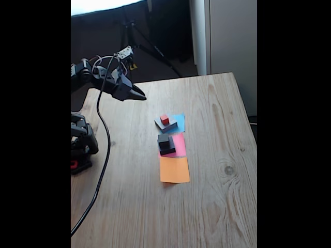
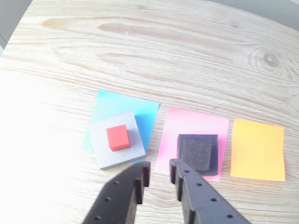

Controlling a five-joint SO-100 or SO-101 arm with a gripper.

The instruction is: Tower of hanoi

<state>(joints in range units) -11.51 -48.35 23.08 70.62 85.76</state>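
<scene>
The pincer [image 2: 159,173] hangs above the worktop [image 2: 187,56], empty, jaws narrowly parted. Beside the pink paper [image 2: 194,128], the red cube [image 2: 117,137] sits on a grey block [image 2: 103,154] on blue paper [image 2: 117,102]. Two dark blocks [image 1: 166,144] are stacked on the pink; the orange paper [image 2: 258,149] lies just beyond.

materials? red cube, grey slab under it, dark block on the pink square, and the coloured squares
Small red cube: smooth, matte, likely plastic or painted wood; can't tell which.
Flat grey square block under it: speckled matte face, maybe foam or coarse plastic.
Dark grey square block on the pink paper square: fuzzy, porous surface, probably foam.
Pink, blue paper square and orange paper square: thin, flat, matte, looks like paper.
</scene>
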